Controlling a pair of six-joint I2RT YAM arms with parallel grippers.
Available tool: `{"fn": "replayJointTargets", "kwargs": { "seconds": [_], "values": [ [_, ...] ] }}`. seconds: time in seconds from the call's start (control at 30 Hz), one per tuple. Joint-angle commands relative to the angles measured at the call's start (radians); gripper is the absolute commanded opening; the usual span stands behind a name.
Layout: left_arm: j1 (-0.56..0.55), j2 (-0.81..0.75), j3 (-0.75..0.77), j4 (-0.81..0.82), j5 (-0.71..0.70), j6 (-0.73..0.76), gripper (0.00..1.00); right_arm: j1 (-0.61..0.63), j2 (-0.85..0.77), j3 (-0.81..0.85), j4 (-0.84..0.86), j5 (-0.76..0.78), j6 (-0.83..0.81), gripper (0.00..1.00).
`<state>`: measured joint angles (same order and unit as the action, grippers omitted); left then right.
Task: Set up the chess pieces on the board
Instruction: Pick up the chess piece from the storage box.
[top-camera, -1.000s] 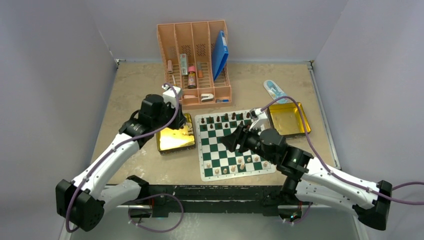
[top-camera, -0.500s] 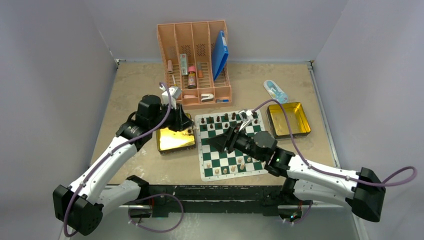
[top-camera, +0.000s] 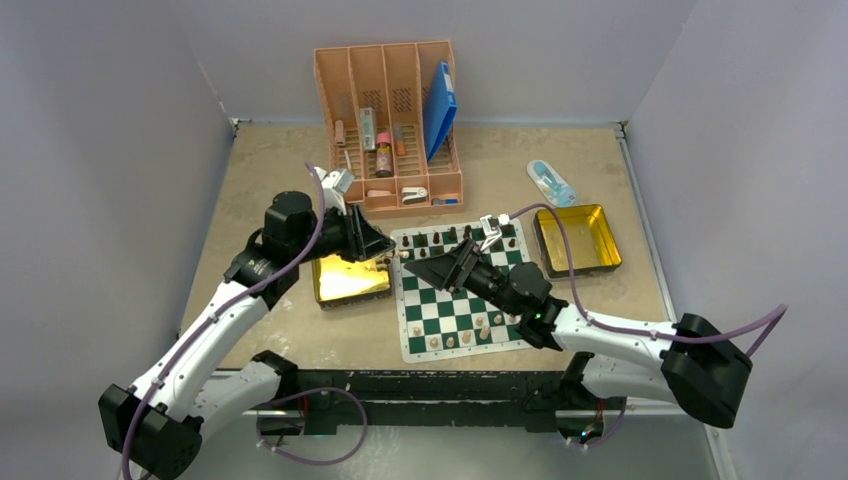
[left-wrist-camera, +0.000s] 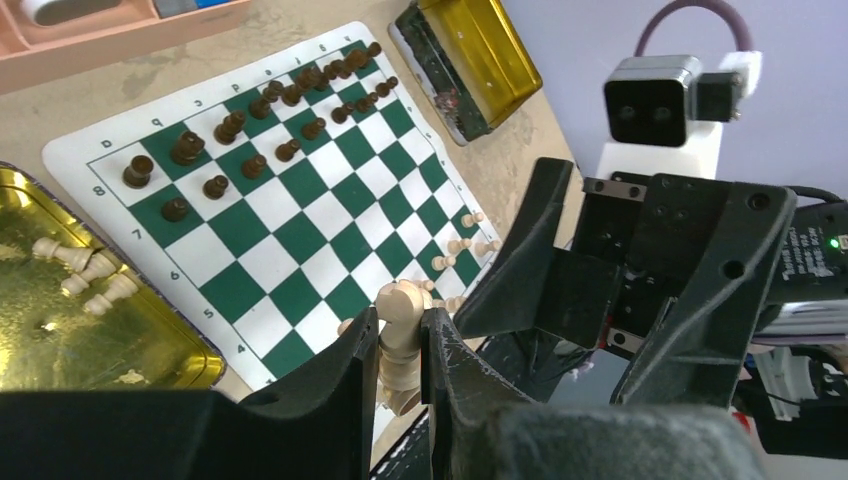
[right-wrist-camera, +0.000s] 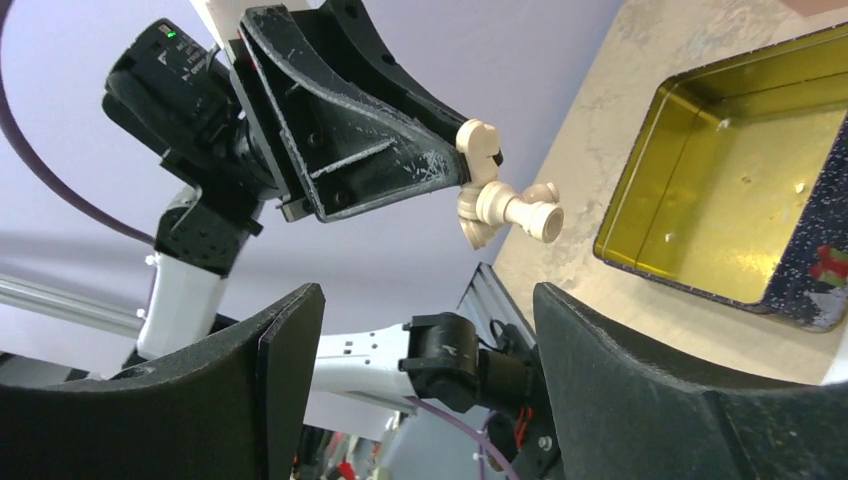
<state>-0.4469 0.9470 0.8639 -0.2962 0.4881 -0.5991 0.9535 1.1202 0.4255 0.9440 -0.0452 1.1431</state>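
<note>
My left gripper (top-camera: 390, 250) is shut on a clump of pale tan chess pieces, held in the air over the board's left edge; the clump also shows in the right wrist view (right-wrist-camera: 495, 195). My right gripper (top-camera: 418, 265) is open and empty, facing the left gripper, its fingertips close to the clump. The green-and-white board (top-camera: 440, 290) carries dark pieces (top-camera: 455, 237) on its far rows and several pale pieces (top-camera: 480, 328) on the near rows. More pale pieces (left-wrist-camera: 85, 275) lie in the left gold tin (top-camera: 345, 285).
A second gold tin (top-camera: 578, 240) stands right of the board. The pink organiser (top-camera: 390, 130) with bottles and a blue folder stands behind. A blue-white object (top-camera: 550, 182) lies at the back right.
My left gripper rose from the left tin and swung right with the clump of pieces. My right gripper moved left across the board and turned toward it.
</note>
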Motion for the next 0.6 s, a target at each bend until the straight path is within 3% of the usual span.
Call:
{"fn": "replayJointTargets", "kwargs": {
  "seconds": [0.0, 0.57],
  "values": [
    [0.004, -0.024, -0.011, 0.095, 0.079, -0.061, 0.03, -0.014, 0.024, 0.0, 0.163, -0.019, 0.113, 0.8],
    [0.004, -0.06, -0.015, 0.118, 0.138, -0.118, 0.02, -0.021, 0.049, -0.013, 0.242, -0.022, 0.23, 0.78]
  ]
}}
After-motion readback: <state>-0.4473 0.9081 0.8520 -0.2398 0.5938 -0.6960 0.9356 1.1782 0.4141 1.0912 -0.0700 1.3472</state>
